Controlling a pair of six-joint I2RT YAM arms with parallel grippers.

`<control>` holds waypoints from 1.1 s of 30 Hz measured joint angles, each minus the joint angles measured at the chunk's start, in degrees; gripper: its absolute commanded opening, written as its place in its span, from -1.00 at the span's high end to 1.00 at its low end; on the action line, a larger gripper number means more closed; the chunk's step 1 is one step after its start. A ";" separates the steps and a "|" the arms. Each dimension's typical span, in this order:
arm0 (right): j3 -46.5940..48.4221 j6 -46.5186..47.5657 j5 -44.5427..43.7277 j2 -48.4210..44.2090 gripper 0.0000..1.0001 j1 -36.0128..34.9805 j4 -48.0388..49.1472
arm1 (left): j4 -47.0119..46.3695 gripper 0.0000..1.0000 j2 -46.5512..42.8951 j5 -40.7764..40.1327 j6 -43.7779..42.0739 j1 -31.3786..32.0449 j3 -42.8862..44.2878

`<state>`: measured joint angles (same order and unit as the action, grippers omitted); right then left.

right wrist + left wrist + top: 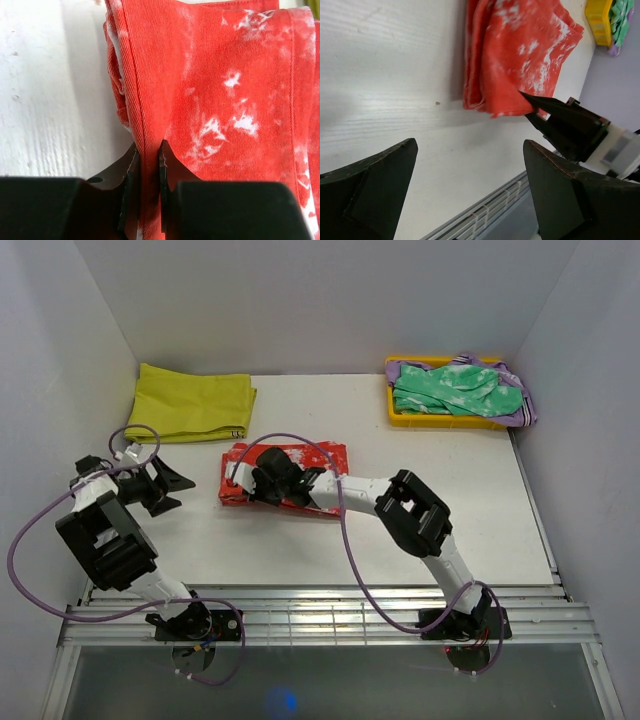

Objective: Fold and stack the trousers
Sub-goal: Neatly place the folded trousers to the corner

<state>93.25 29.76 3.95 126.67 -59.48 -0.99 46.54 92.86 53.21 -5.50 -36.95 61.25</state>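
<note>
Our right gripper [148, 147] pinched shut on cloth ridge at left end of trousers [225, 100]; we judge grip meant for lifting folded bundle. Left gripper [470, 144], jaws wide, empty, left of trousers.

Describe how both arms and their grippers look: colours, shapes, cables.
Both the left arm and right arm have white links with chunky black joint housings on black bases. A thin purple cable loops loosely along each. The left gripper and right gripper carry black, wedge-shaped fingers tapering to points.
</note>
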 measured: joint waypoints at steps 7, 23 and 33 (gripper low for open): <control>-1.16 -7.34 8.61 -4.87 0.85 7.15 -1.51 | -9.14 -0.96 0.35 -1.60 14.62 4.92 -10.16; -5.86 -11.58 17.22 -7.80 0.85 6.84 -1.60 | -32.63 -0.96 0.22 -4.72 44.26 17.11 -12.79; -5.81 -12.37 17.59 -7.80 0.84 6.86 -1.44 | -39.60 -0.96 5.79 -4.68 50.23 23.45 -16.68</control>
<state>87.44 17.39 21.54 118.87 -52.62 -2.44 6.94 98.65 48.53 44.73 -13.50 44.58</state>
